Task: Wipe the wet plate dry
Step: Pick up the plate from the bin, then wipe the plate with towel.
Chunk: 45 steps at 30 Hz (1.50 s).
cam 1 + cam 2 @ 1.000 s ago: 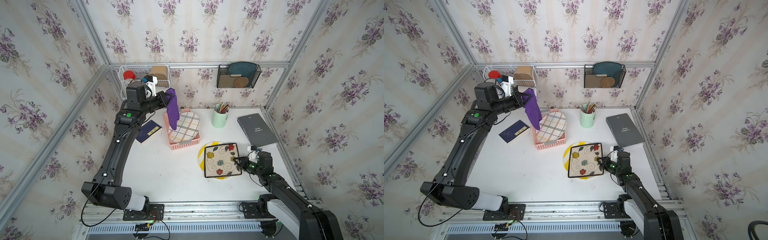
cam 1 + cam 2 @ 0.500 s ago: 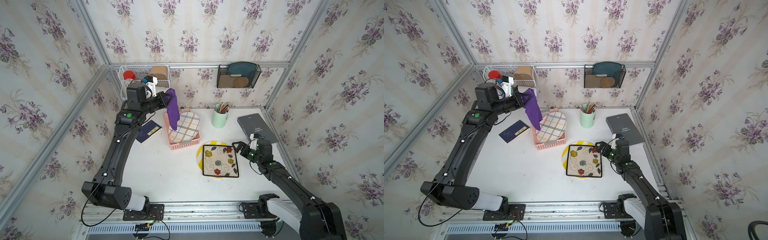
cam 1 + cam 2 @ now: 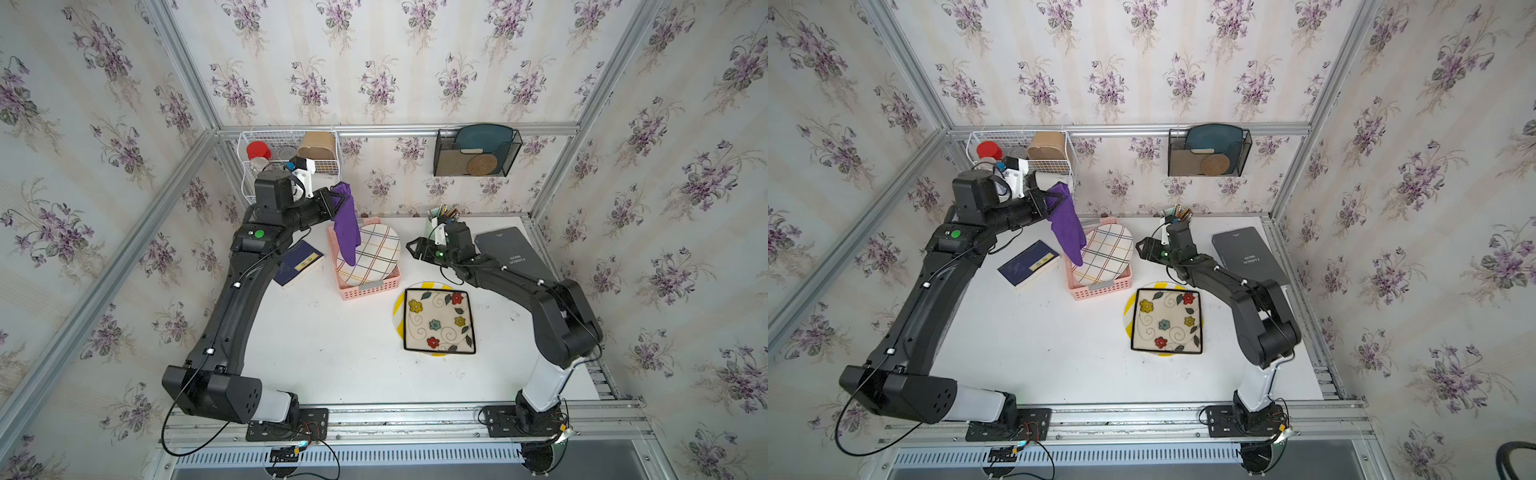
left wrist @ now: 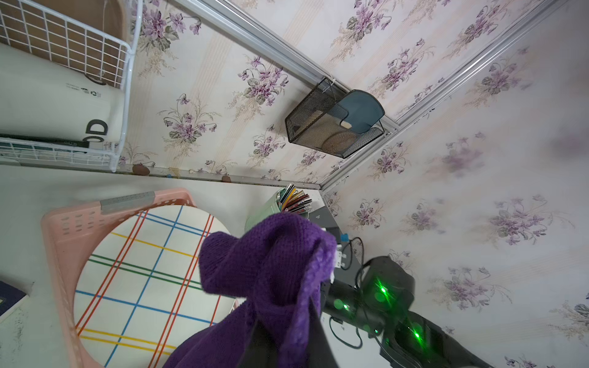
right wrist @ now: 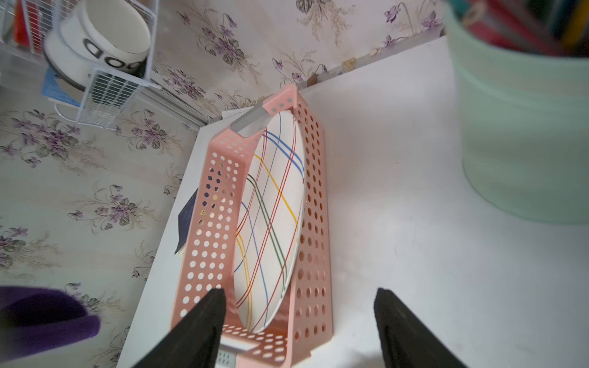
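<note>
The left end effector is gripping the purple cloth, holding it up over the pink basket near the back edge of the worktop. The plaid plate is leaning on edge in that basket. The right end effector is hovering just beside the basket, jaws apart and empty. Wiping this plate looks not yet begun: lifting it out and rubbing it dry remain. A floral plate is lying flat a little right of the middle.
</note>
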Motion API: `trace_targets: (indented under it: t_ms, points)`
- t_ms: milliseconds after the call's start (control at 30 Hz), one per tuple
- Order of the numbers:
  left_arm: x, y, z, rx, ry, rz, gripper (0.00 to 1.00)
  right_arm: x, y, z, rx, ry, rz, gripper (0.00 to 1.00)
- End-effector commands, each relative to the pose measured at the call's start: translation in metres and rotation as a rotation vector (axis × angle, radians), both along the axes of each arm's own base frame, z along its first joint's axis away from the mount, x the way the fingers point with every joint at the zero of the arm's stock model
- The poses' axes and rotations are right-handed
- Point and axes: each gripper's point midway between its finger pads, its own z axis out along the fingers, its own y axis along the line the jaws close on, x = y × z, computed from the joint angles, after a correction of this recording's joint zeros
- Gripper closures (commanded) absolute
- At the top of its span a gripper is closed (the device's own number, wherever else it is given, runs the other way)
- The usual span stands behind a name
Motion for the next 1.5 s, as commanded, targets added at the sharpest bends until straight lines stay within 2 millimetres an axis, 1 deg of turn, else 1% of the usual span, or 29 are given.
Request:
trace_targets:
  t_ms: [0,67,200,367,433,533,600,633,700,833,900,967,1000,1033,1067,1167,1200,1300,1367,1433,1467]
  points:
    - [0.002,0.0,0.008,-0.026,-0.033,0.007,1.0,0.02,0.019,-0.003,0.044,0.005,0.024,0.29]
    - [-0.007,0.001,0.016,-0.038,-0.054,0.009,1.0,0.028,0.029,-0.012,0.05,0.02,0.032,0.35]
    - [-0.01,0.001,0.017,-0.048,-0.055,0.009,1.0,0.034,0.042,-0.031,0.05,0.059,0.051,0.42]
    - [-0.011,0.001,0.014,-0.046,-0.049,0.006,1.0,0.034,0.06,-0.044,0.068,0.091,0.093,0.61]
    - [-0.012,0.001,0.013,-0.047,-0.044,0.003,1.0,0.036,0.06,-0.044,0.065,0.089,0.085,0.75]
    - [-0.014,0.001,0.012,-0.052,-0.039,0.002,1.0,0.038,0.059,-0.035,0.062,0.07,0.073,0.91]
    - [-0.015,0.002,0.01,-0.052,-0.039,0.007,1.0,0.038,0.058,-0.024,0.065,0.049,0.078,1.0]
    - [-0.016,0.002,0.01,-0.052,-0.038,0.008,1.0,0.037,0.059,-0.016,0.067,0.037,0.081,1.0]
    - [-0.017,0.002,0.01,-0.048,-0.041,0.009,1.0,0.039,0.057,0.006,0.074,-0.006,0.077,1.0]
    - [-0.019,0.001,0.015,-0.059,-0.049,-0.002,1.0,0.037,0.049,0.066,0.096,-0.123,0.056,1.0]
    - [-0.019,-0.002,0.021,-0.078,-0.062,-0.016,1.0,0.032,0.048,0.098,0.128,-0.177,0.069,1.0]
    - [-0.018,-0.004,0.027,-0.094,-0.076,-0.023,1.0,0.019,0.052,0.123,0.184,-0.197,0.109,1.0]
    - [-0.016,-0.004,0.029,-0.096,-0.083,-0.024,1.0,0.011,0.055,0.131,0.221,-0.199,0.138,1.0]
    - [-0.014,-0.005,0.031,-0.094,-0.089,-0.023,1.0,0.001,0.058,0.139,0.264,-0.189,0.164,1.0]
    - [-0.011,-0.005,0.031,-0.088,-0.09,-0.021,1.0,-0.012,0.063,0.152,0.311,-0.193,0.201,1.0]
    - [-0.006,-0.01,0.03,-0.036,-0.112,-0.018,1.0,-0.046,0.072,0.169,0.441,-0.153,0.276,1.0]
    - [0.003,-0.012,0.018,0.014,-0.099,-0.005,1.0,-0.053,0.071,0.178,0.491,-0.157,0.283,1.0]
    - [0.013,-0.012,-0.013,0.236,-0.101,0.05,1.0,-0.063,0.062,0.203,0.599,-0.163,0.256,1.0]
    - [0.018,-0.01,-0.037,0.416,-0.104,0.075,1.0,-0.066,0.057,0.225,0.632,-0.196,0.241,1.0]
    - [0.02,-0.016,-0.054,0.526,-0.106,0.066,1.0,-0.066,0.055,0.238,0.639,-0.211,0.232,1.0]
    - [0.019,-0.02,-0.061,0.562,-0.103,0.049,1.0,-0.065,0.053,0.241,0.637,-0.211,0.222,1.0]
